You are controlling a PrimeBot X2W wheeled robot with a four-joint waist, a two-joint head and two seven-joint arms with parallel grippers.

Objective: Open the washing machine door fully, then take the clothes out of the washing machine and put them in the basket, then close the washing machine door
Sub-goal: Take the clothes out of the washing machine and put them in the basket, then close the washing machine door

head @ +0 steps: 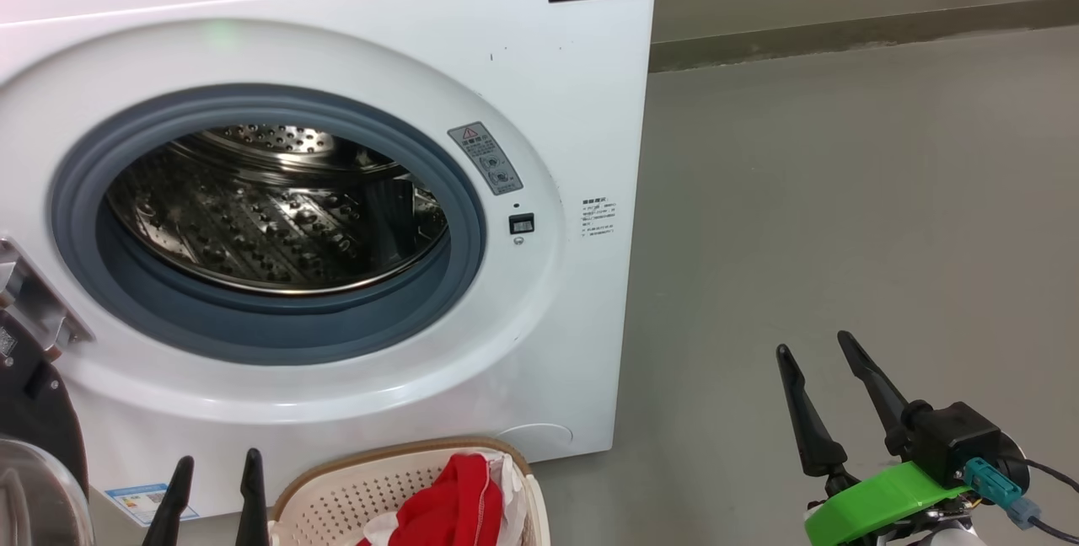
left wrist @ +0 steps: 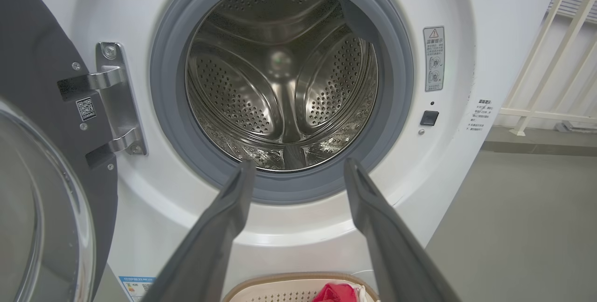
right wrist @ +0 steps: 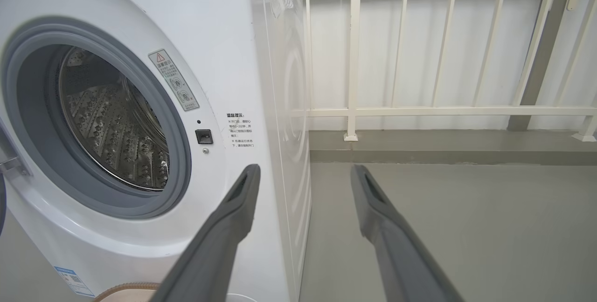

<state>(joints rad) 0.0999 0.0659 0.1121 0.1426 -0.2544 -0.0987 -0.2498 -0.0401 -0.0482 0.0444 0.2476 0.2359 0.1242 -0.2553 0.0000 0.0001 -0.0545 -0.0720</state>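
the washing machine (head: 354, 32) door (head: 38, 420) stands swung open at the left, with the steel drum (head: 278, 209) in plain sight. red clothes (head: 451, 504) lie in the basket (head: 337, 500) just before the machine. the left fingers (head: 253, 487) beside the basket and the right fingers (head: 805, 420) over the floor (head: 843, 192) are spread apart, grasping nothing.

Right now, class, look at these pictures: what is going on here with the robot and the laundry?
The washing machine stands with its door swung wide open to the left, and its drum looks empty. Red clothes already lie in the basket on the floor in front. The robot's left fingers and right fingers are spread open and hold nothing. Closing the door is what remains.
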